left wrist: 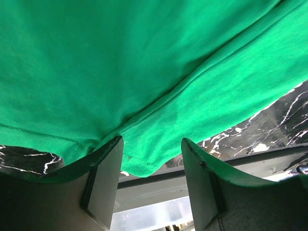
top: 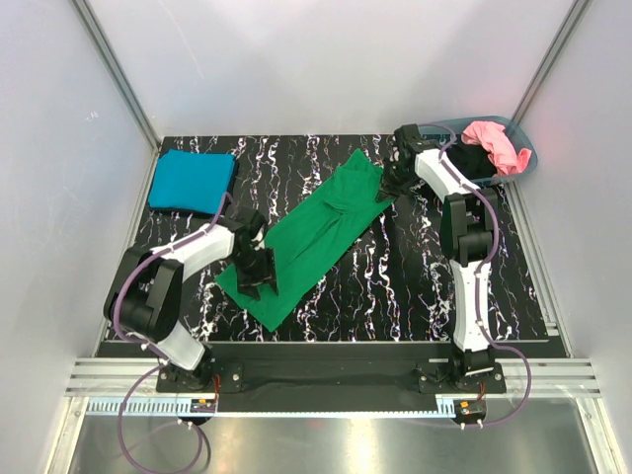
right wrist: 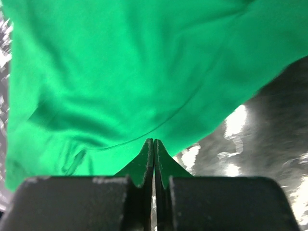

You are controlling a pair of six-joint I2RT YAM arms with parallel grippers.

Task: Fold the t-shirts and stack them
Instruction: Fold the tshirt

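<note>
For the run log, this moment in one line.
folding: green t-shirt | left gripper: open at near hem | right gripper: shut, empty, over far end | teal t-shirt: folded, far left

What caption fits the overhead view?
Right gripper is shut and empty above the green t-shirt, left gripper open at its near corner; teal t-shirt lies folded.

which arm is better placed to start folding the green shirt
Left, probably: the right jaws are shut on nothing over the far edge of the green shirt, and must open before they grip it. The left jaws stand open at the near hem, gripping nothing.
</note>
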